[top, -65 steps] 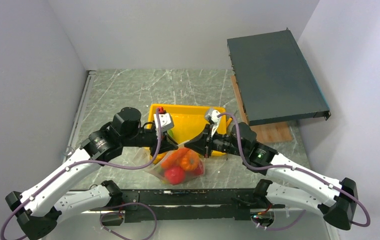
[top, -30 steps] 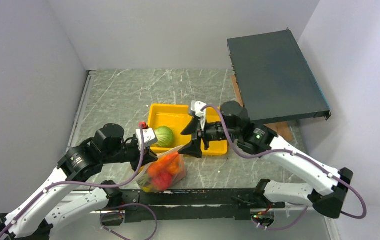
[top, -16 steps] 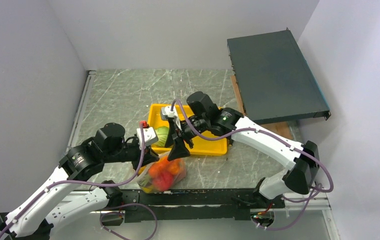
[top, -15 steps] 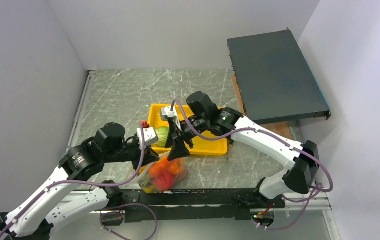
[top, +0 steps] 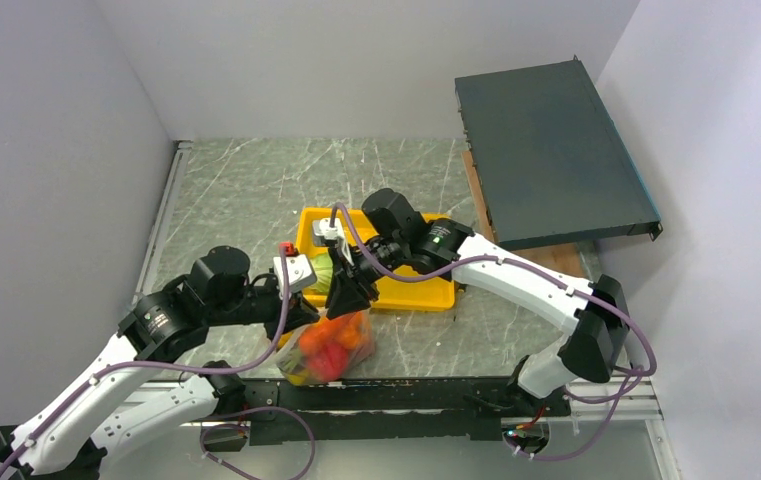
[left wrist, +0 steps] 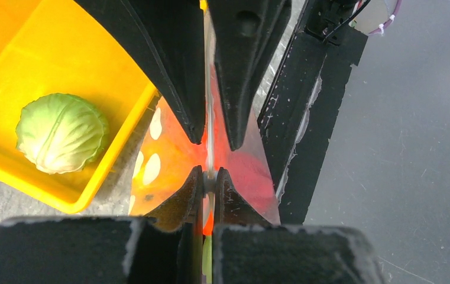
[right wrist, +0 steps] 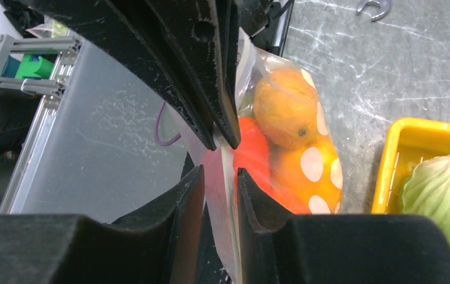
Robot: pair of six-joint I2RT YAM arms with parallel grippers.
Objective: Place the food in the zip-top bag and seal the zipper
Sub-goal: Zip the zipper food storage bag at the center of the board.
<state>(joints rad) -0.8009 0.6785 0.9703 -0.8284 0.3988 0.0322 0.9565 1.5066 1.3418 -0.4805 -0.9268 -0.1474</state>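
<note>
The zip-top bag [top: 326,345], clear with white dots, hangs near the table's front edge. It holds an orange pumpkin [right wrist: 284,106], a red tomato [right wrist: 252,151] and other orange pieces. My left gripper [left wrist: 210,176] is shut on the zipper [left wrist: 209,118] at the bag's top edge. My right gripper [right wrist: 218,174] faces it a short way along the strip. Its jaws stand a little apart with the zipper [right wrist: 229,195] between them. The green cabbage [left wrist: 61,133] lies in the yellow tray [left wrist: 33,65], outside the bag. In the top view the two grippers meet above the bag.
The yellow tray [top: 416,295] sits just behind the bag. A dark flat metal case [top: 551,150] leans at the back right over a wooden board [top: 541,265]. A black rail [top: 396,390] runs along the near edge. A small wrench [right wrist: 371,6] lies on the table.
My left gripper carried the bag left and toward the front. My right gripper let go, swung over the tray, then came left and down onto the bag's top edge beside the left gripper.
</note>
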